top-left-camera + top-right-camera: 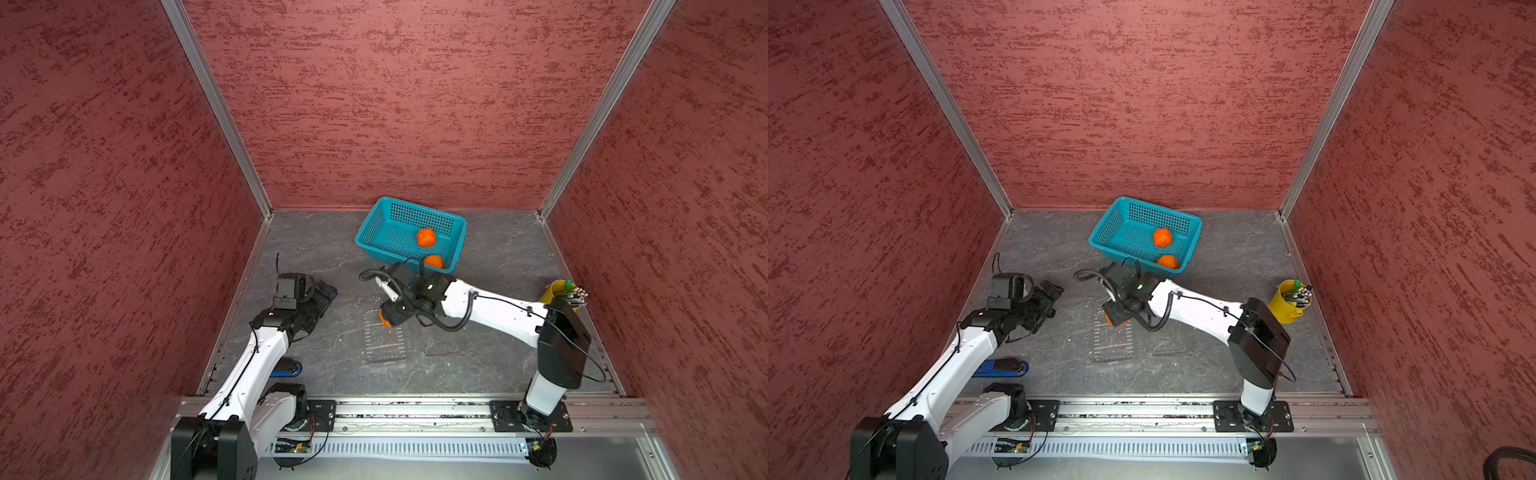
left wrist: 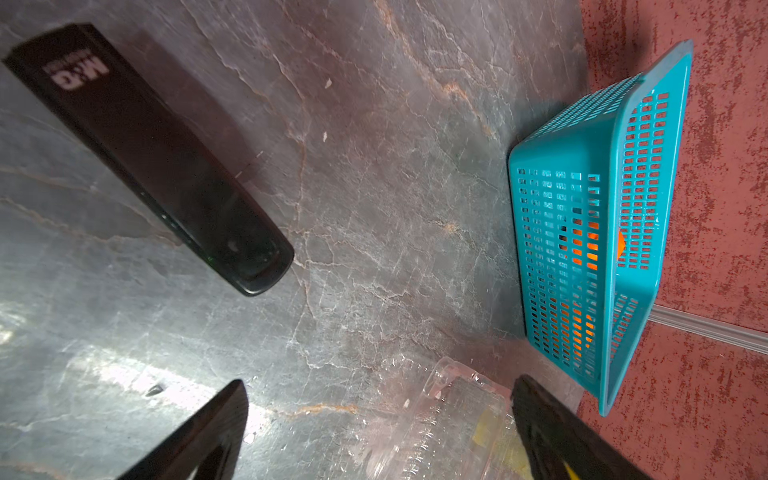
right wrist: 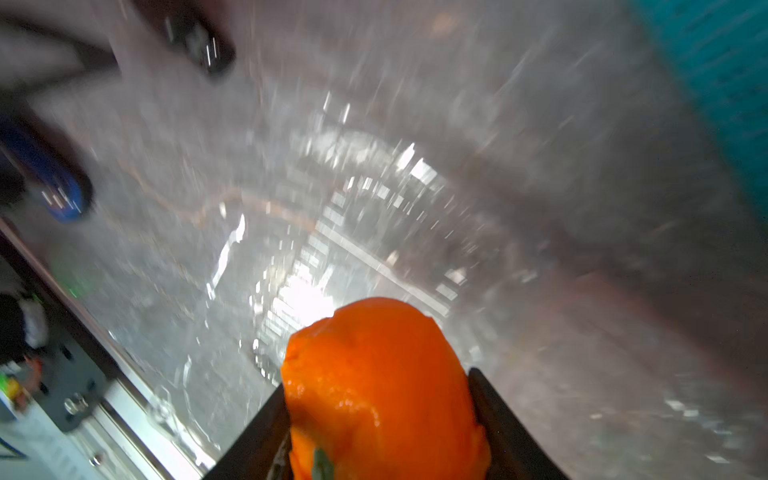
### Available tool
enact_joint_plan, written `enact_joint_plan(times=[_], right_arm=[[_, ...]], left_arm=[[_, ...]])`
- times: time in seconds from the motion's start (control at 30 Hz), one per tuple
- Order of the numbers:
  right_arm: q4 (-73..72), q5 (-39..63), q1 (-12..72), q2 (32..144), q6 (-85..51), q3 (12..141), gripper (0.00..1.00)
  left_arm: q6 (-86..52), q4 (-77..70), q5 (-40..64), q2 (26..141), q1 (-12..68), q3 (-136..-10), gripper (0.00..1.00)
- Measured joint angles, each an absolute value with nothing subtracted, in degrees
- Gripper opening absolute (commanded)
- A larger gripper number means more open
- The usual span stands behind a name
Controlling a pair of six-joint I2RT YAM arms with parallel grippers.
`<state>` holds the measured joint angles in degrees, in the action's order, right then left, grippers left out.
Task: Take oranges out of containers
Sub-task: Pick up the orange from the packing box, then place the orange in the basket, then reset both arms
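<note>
The right gripper [image 3: 382, 419] has its jaws part-closed on one held orange [image 3: 374, 357], pinching it across the short axis. In the right wrist view, which is blurred, the fruit looks oblong. Its long axis runs from btwn the jaws at bottom centre up toward mid-frame. The green stem nub sits at the low end and the rounded end points away, w/ bright tray ribs beyond it.

In both top views the held orange [image 1: 384, 319] [image 1: 1109, 320] peeks out at lower left of the black wrist, centre frame. It is over the upper end of the clear tray [image 1: 384, 345], which lies flat on the worktop [image 1: 498, 257] w/ its long axis up-down in frame. Fruit and tray do not touch. A second clear piece [image 1: 442, 351], faint, lies just right of the tray.

The teal basket [image 1: 370, 228], upper centre, holds an upper orange [image 1: 426, 237] on its floor. A lower orange [image 1: 434, 262] sits by the near wall, partly hidden.

The left gripper [image 1: 326, 293] [image 2: 374, 432] is left of centre, jaws spread fully, nothing held. In the left wrist view the clear tray [image 2: 440, 415] shows btwn its fingers at bottom.

A yellow cup of pens [image 1: 555, 291] stands at the right edge of the worktop.
</note>
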<state>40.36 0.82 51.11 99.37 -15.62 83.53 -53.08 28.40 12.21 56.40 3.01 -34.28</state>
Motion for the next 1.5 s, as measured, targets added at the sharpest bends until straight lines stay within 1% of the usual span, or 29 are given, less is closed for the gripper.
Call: enact_joint_plan(times=[0.13,0.23,0.27,0.4,0.5,0.57,0.8,0.9,1.0,1.1,1.13,1.17,1.2,1.27,1.37,1.5], right_arm=[[37.7,0.4,42.3,98.6,-14.5,90.3,0.52],[35.5,-0.6,36.2,102.2,-14.1,96.1,0.55],[34.7,-1.1,34.2,104.4,-14.1,98.3,0.57],[33.4,-2.1,28.8,115.1,-14.3,107.6,0.7],[34.4,-2.9,26.8,122.6,-14.3,113.7,0.75],[35.4,-3.3,26.6,125.7,-14.2,116.2,0.77],[36.4,-3.5,27.3,125.8,-14.1,116.6,0.78],[33.8,-3.2,27.6,121.3,-14.4,110.7,0.78],[28.7,-2.5,27.7,111.0,-14.9,98.0,0.78],[20.7,-1.7,27.7,97.5,-15.3,82.8,0.79],[18.0,-1.7,27.7,92.6,-15.4,77.9,0.81],[14.3,-1.8,27.9,87.3,-15.4,72.6,0.94],[11.7,-2.0,27.9,82.8,-15.4,68.6,0.99],[6.5,-3.1,28.0,74.0,-14.5,60.5,0.99],[1.1,-5.7,28.0,64.8,-12.9,51.5,0.99],[-0.3,-10.3,27.2,59.7,-10.5,44.3,0.99]], left_arm=[[-53.1,27.7,13.0,56.8,2.9,-33.5,0.99],[-53.1,27.6,13.2,57.1,2.9,-33.2,1.0],[-53.1,27.5,13.2,57.1,2.9,-33.2,1.0],[-53.1,27.0,13.2,57.1,2.8,-32.8,1.0],[-53.1,27.0,13.3,57.3,2.6,-32.6,1.0],[-53.1,26.9,13.3,57.8,2.5,-32.6,1.0],[-53.1,26.0,13.5,59.1,2.5,-32.6,0.99],[-53.0,25.8,13.5,59.3,2.5,-32.6,1.0],[-52.5,25.8,13.4,59.5,2.5,-32.6,0.99],[-51.0,25.9,12.8,60.0,3.2,-33.6,1.0],[-50.2,25.8,12.2,60.0,3.7,-34.2,0.99],[-49.2,25.7,11.4,59.9,4.3,-34.9,0.99],[-48.4,25.4,10.6,59.7,4.7,-35.4,0.99],[-46.2,24.4,8.2,58.8,5.7,-36.5,0.99],[-43.1,21.8,3.4,56.4,6.5,-37.4,0.99],[-37.7,13.0,-3.4,53.7,6.6,-36.1,1.0]])
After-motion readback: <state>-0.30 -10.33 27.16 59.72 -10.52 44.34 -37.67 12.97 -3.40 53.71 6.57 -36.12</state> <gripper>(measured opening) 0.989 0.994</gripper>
